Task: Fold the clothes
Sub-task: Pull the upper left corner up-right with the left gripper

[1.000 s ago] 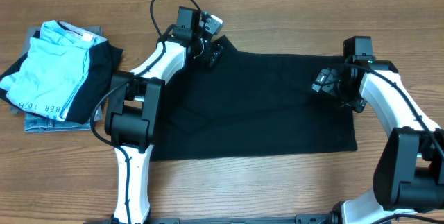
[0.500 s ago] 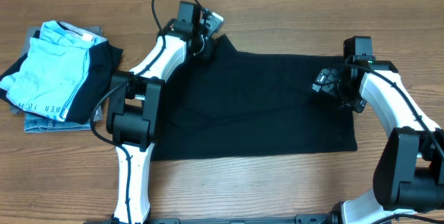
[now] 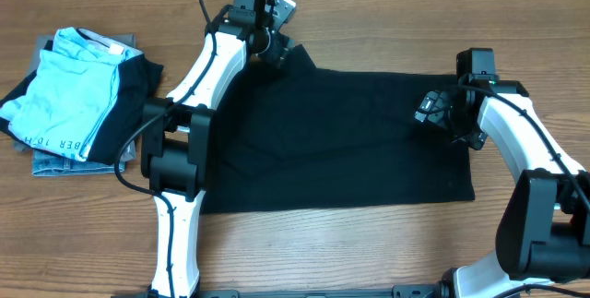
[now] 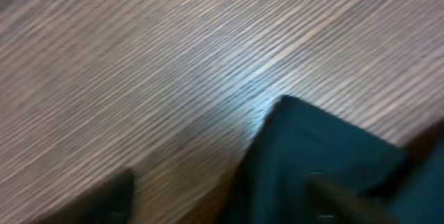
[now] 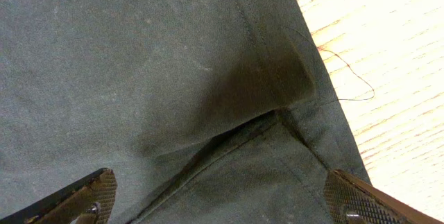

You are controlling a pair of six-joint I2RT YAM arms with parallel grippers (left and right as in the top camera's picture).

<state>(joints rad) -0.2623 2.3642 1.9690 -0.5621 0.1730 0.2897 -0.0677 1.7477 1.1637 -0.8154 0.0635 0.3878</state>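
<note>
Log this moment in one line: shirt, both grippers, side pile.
black shirt: flat on table | left gripper: open at far-left corner | right gripper: open over right edge, empty | folded pile: apart, left side

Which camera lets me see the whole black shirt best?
The overhead view: the black shirt lies spread flat on the table, nearly all in sight. The left wrist view shows only one blurry corner on the wood. The right wrist view shows just a close-up patch with a seam.

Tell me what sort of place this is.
Probably a robotics lab bench for laundry practice: a wooden table, the left arm and right arm at its near edge, a black T-shirt spread flat, folded garments stacked beside it.
</note>
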